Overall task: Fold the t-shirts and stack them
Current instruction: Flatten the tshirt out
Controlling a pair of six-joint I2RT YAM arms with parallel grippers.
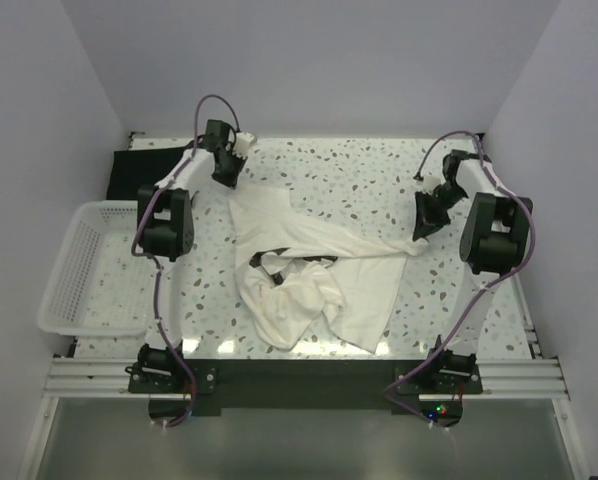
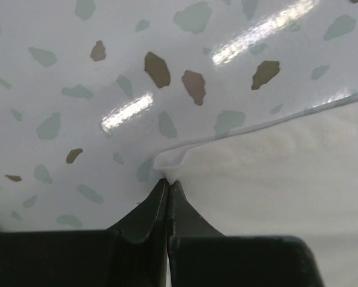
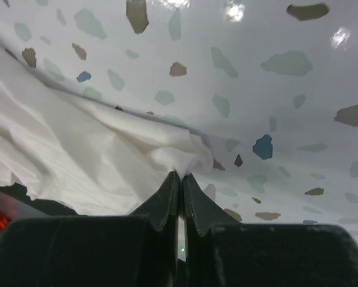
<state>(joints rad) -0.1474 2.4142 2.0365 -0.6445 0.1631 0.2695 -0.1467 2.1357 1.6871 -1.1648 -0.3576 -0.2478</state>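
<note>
Now | we pinch cream t-shirt (image 1: 359, 285) corners in left end effector (image 2: 167, 183), right end effector (image 3: 180, 175) | best: spread evenly, keep taut

Top external view high behind both arm bases, looking down on the whole tabletop (image 1: 379, 170), wrist views very close behind the left hand (image 2: 167, 182) and right hand (image 3: 180, 175), seemingly angled down, all sharing the cream t-shirt (image 1: 359, 290).
</note>
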